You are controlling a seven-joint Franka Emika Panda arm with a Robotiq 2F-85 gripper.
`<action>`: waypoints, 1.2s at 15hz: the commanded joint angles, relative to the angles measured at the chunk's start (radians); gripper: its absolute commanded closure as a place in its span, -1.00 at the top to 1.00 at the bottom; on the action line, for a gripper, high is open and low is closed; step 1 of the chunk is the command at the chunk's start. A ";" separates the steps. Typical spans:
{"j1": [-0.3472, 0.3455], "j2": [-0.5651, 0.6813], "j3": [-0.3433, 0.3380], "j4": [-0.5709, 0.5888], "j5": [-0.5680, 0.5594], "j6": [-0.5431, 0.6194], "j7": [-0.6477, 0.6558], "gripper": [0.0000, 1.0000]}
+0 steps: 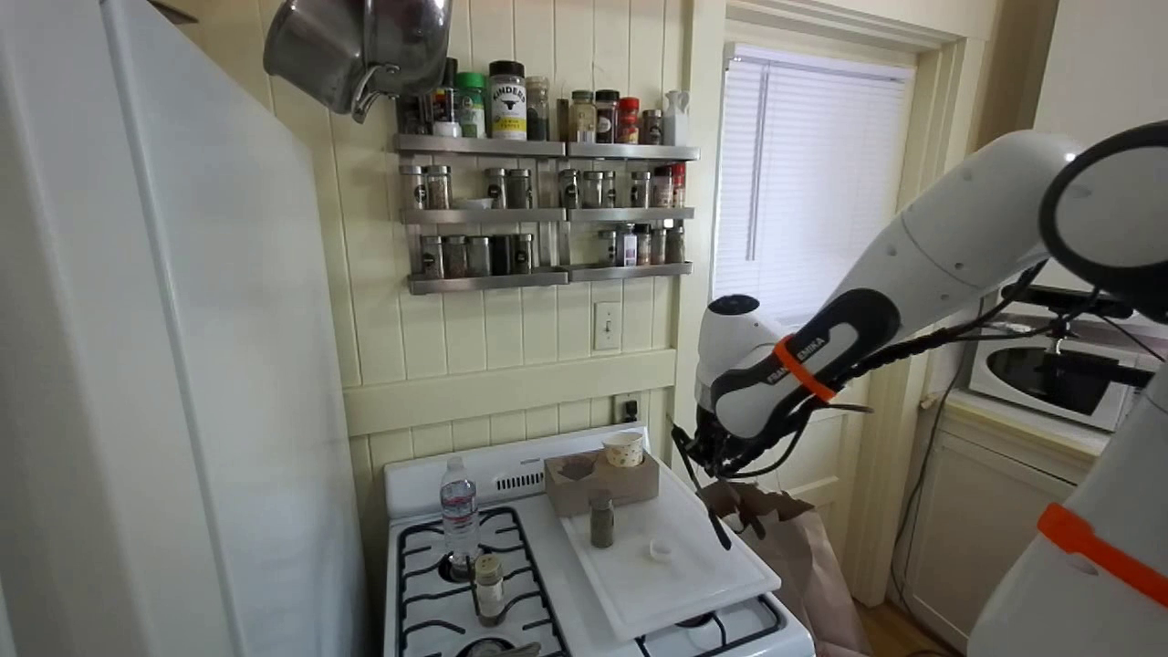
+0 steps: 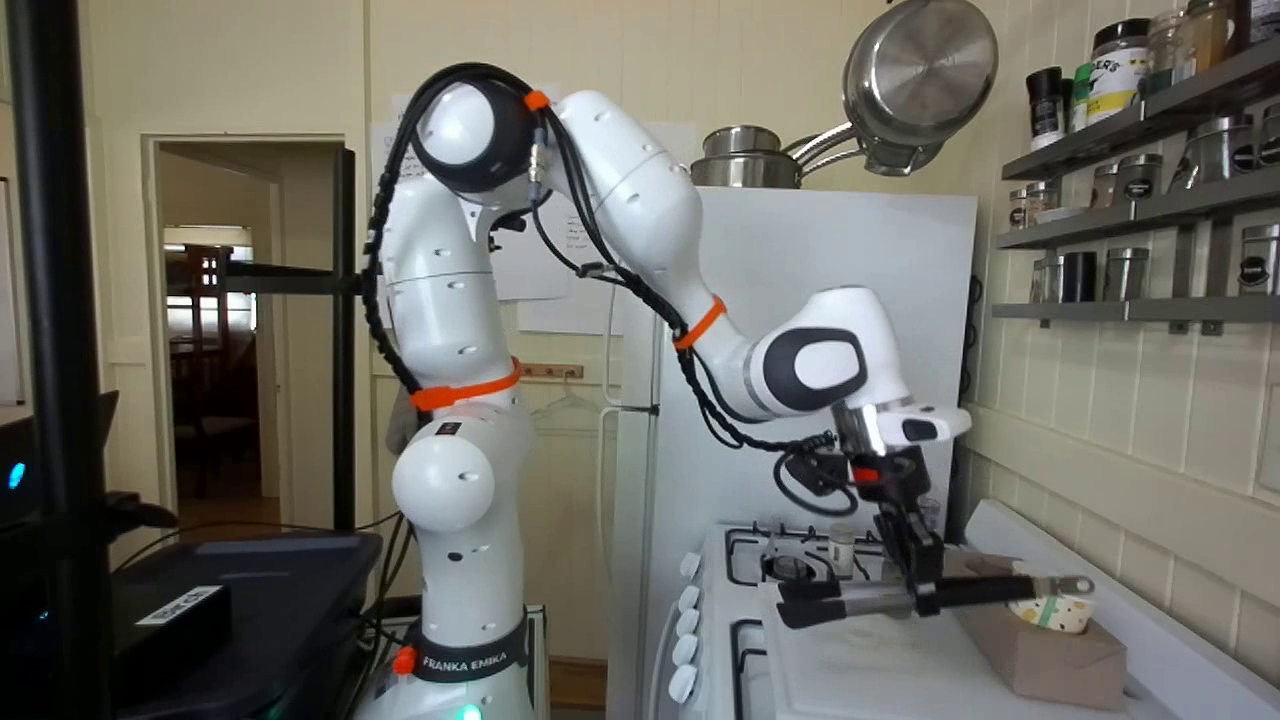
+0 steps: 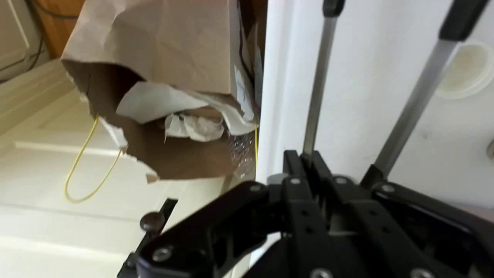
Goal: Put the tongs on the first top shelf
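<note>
The tongs [image 2: 985, 590] have black handles and tips and thin grey metal arms. They lie nearly level, above the stove, in an exterior view, and also show as a dark slanting shape [image 1: 710, 511]. My gripper [image 2: 925, 595] is shut on one arm of the tongs. In the wrist view the fingertips [image 3: 307, 158] pinch one metal arm of the tongs [image 3: 320, 77]; the other arm spreads to the right. The first top shelf [image 1: 634, 151] is the uppermost metal ledge of the wall rack, lined with spice jars, well above the gripper. It also shows in an exterior view [image 2: 1200, 95].
A white tray [image 1: 657, 593] covers part of the stove, holding a shaker [image 1: 601, 520] and a small lid. A cardboard box [image 1: 584, 497] bears a paper cup [image 1: 624, 449]. A bottle [image 1: 459, 511] stands on the burners. Pots [image 1: 319, 55] hang near the rack. A paper bag [image 3: 173, 46] stands beside the stove.
</note>
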 commanded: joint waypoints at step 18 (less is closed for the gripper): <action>-0.223 -0.360 0.206 0.248 -0.087 0.189 -0.068 -0.96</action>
